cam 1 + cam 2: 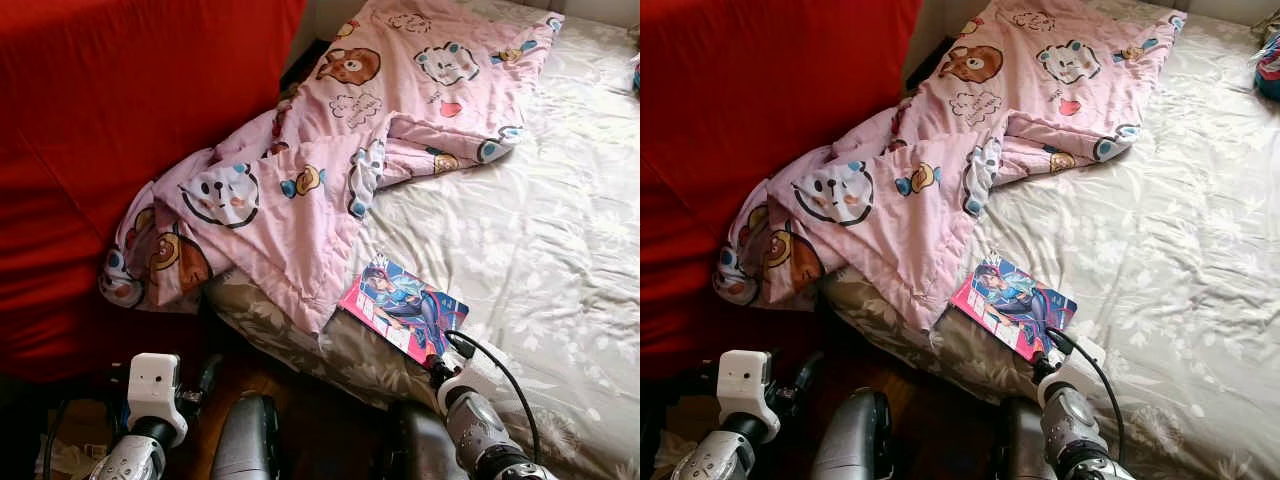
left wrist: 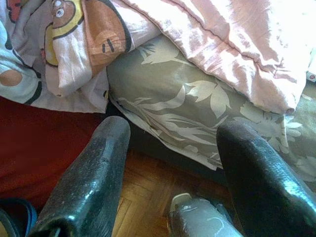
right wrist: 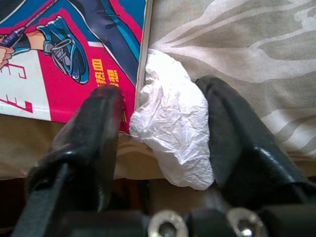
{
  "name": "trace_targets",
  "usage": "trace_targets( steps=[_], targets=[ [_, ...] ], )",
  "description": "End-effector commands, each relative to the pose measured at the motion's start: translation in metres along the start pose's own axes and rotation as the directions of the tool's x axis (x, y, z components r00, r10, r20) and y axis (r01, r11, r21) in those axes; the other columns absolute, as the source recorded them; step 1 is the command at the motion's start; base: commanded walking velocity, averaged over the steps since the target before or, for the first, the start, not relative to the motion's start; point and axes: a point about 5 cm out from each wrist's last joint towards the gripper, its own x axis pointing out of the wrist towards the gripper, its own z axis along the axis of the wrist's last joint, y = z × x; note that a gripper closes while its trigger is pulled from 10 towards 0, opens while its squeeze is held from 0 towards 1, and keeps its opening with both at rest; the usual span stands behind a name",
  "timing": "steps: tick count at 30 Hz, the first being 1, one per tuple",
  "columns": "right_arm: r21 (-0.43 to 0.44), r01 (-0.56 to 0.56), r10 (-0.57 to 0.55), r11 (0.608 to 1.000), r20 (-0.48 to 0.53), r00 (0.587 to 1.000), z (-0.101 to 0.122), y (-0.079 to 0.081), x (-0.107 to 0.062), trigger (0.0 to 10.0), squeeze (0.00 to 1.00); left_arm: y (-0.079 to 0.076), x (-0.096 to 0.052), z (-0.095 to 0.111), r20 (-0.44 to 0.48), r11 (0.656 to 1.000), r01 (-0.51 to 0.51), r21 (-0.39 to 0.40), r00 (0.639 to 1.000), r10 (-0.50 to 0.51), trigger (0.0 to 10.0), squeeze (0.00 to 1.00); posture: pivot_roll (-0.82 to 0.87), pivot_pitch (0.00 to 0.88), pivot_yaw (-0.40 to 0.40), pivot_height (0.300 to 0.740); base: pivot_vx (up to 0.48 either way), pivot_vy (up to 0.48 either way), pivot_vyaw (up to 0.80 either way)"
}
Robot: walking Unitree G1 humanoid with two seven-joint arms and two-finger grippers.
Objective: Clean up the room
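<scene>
Our right gripper (image 3: 163, 143) brackets a crumpled white tissue wad (image 3: 170, 133) on the floral grey bedsheet (image 1: 520, 260), just beside the glossy pink-and-blue comic book (image 1: 403, 309); fingers touch it, grip seemingly closing. Left gripper (image 2: 173, 168) hangs open, farther off.

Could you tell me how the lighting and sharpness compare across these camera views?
Left eye view: daylight falls evenly on the bedsheet, pink quilt and comic book, all sharp; the floor under the bed edge is in shade. Left wrist view: the quilt is blown out to near white at one corner. Right wrist view: the crumpled white tissue is crisp, though the right gripper looks slightly soft.
</scene>
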Motion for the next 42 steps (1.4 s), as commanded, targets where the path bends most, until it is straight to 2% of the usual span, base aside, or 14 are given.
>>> trace_targets(
  steps=[1,16,28,30,34,36,39,42],
  targets=[
    [-0.002,0.024,-0.024,1.0,-0.047,0.999,-0.014,-0.008,-0.003,0.0,0.0,0.0,-0.005,-0.005,-0.029,1.0,0.002,0.003,1.0,-0.002,10.0,0.0,0.13,0.247,0.021,0.615,0.0,0.0,0.0],
    [-0.029,0.022,-0.023,0.999,-0.039,0.999,-0.01,-0.01,-0.002,0.0,0.0,-0.002,-0.002,-0.007,-0.033,1.0,-0.004,-0.005,0.999,0.004,10.0,0.0,0.13,0.234,0.017,0.615,0.0,0.0,0.0],
    [-0.052,0.015,-0.017,0.999,-0.042,0.999,-0.01,-0.012,-0.003,0.0,0.0,-0.001,0.013,-0.014,-0.042,1.0,-0.029,-0.013,0.999,0.028,10.0,0.0,0.13,0.157,-0.007,0.615,0.0,0.0,0.0],
    [-0.065,0.013,-0.014,0.998,-0.013,1.0,-0.005,-0.015,-0.003,0.0,0.0,0.002,0.021,-0.025,-0.069,0.997,-0.07,-0.016,0.995,0.068,10.0,0.0,0.11,0.106,-0.024,0.615,0.0,0.0,0.0],
    [-0.065,0.015,-0.014,0.998,0.019,1.0,-0.001,-0.019,-0.003,0.0,0.0,0.002,0.025,-0.033,-0.09,0.996,-0.087,-0.033,0.992,0.084,10.0,0.0,0.1,0.079,-0.032,0.615,0.0,0.0,0.0],
    [-0.088,0.017,-0.011,0.996,0.068,0.998,0.006,-0.027,-0.004,0.0,0.0,0.002,0.028,-0.044,-0.125,0.993,-0.109,-0.041,0.987,0.103,10.0,0.0,0.09,0.022,-0.042,0.615,0.0,0.0,0.0],
    [-0.092,0.019,-0.01,0.996,0.09,0.996,0.008,-0.032,-0.005,0.0,0.0,0.002,0.031,-0.05,-0.147,0.991,-0.125,-0.053,0.982,0.116,10.0,0.0,0.07,0.0,-0.053,0.615,0.0,0.0,0.0],
    [-0.135,0.019,-0.006,0.991,0.098,0.995,0.003,-0.043,-0.009,0.0,0.0,0.0,0.035,-0.065,-0.203,0.986,-0.156,-0.064,0.969,0.14,10.0,0.0,0.04,0.0,-0.072,0.615,0.0,0.0,0.0]
  ],
)
